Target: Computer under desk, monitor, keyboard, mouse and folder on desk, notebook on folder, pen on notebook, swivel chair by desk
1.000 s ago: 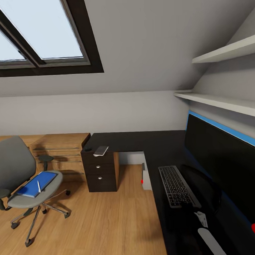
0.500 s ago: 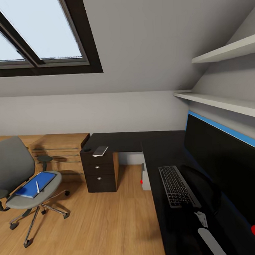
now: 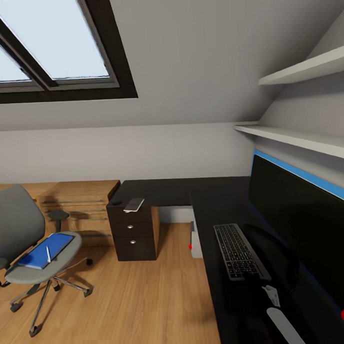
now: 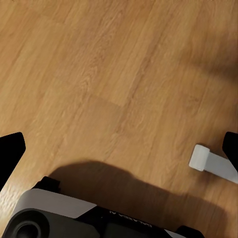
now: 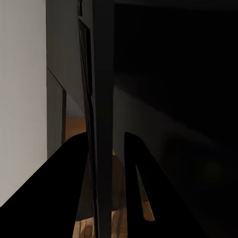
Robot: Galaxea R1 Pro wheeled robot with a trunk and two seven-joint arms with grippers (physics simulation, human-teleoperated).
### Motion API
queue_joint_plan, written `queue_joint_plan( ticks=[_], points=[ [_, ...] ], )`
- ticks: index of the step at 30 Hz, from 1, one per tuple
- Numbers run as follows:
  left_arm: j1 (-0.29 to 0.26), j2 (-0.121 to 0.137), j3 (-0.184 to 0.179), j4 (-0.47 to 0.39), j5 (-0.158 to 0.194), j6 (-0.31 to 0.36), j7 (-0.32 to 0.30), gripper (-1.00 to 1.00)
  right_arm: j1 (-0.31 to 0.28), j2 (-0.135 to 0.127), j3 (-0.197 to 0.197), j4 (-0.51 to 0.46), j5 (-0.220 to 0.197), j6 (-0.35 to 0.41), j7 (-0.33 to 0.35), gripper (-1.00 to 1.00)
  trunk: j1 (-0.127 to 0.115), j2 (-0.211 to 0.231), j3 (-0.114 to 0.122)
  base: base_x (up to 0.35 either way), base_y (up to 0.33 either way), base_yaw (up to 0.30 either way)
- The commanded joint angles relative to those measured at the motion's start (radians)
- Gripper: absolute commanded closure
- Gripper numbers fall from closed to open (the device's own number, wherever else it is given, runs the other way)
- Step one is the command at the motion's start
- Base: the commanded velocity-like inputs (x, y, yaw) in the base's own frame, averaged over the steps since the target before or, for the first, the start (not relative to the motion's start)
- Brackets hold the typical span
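Note:
The grey swivel chair [image 3: 17, 234] stands on the floor at the left, apart from the black desk [image 3: 213, 195]. On its seat lies the blue folder [image 3: 43, 251] with the white pen [image 3: 48, 254] on top. The notebook [image 3: 135, 204] and the small dark mouse [image 3: 116, 201] rest on the desk's drawer end. The keyboard [image 3: 240, 251] lies beside the monitor [image 3: 304, 226]. Under the desk stands the computer [image 3: 196, 241]. My left gripper [image 4: 121, 148] hangs open over bare floor. My right gripper [image 5: 105, 135] is open, its fingers astride a thin dark panel edge.
A light-wood chest of drawers [image 3: 81, 206] stands against the wall behind the chair. Two white shelves [image 3: 300, 136] jut out above the monitor, under a sloping ceiling with a skylight [image 3: 51, 47]. Wood floor [image 3: 137, 303] lies between chair and desk. My right arm [image 3: 285, 328] lies over the desk.
The camera has moved a little: chair, chest and drawer unit sit slightly further left in the picture. Nothing on the desk or chair has moved.

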Motion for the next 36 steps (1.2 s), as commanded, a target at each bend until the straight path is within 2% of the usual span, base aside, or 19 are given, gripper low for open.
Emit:
queue_joint_plan(
  ticks=[1, 36],
  points=[
    [0.0, 0.001, -0.002, -0.002, 0.005, 0.003, 0.007, -1.0, 0.0, 0.0, 0.001, 0.003, -0.015, 0.0, -0.076, 1.0, 0.0, -0.001, -0.001, 0.002, -0.001, 0.0],
    [0.0, 0.001, -0.002, -0.002, 0.005, 0.003, 0.007, -1.0, 0.0, 0.003, 0.001, 0.0, -0.019, 0.002, -0.076, 1.0, 0.0, -0.001, -0.001, 0.0, 0.0, 0.0]
  ],
)
